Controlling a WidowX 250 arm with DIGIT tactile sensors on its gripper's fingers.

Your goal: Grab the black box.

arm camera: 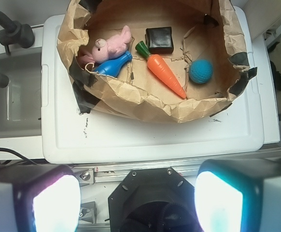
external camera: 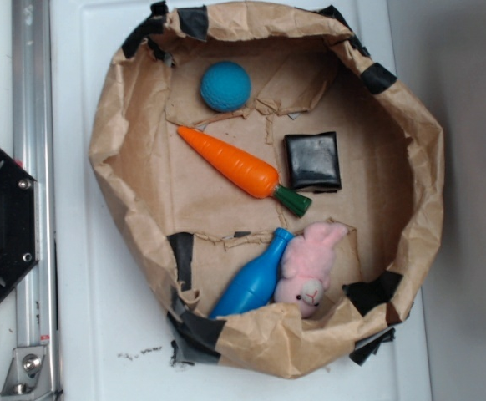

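**Black box lies untouched, tool far off**

The black box (external camera: 313,161) lies flat on the floor of the brown paper nest (external camera: 122,125), at about 2 o'clock from the nest's centre in the exterior view, just beside the green end of the toy carrot (external camera: 241,166). It looks light, and its glossy, wrinkled wrapping may slip; opposite straight edges seem the best hold. The tool (arm camera: 138,200) hangs spread wide and empty, well short of the white counter (arm camera: 155,140)
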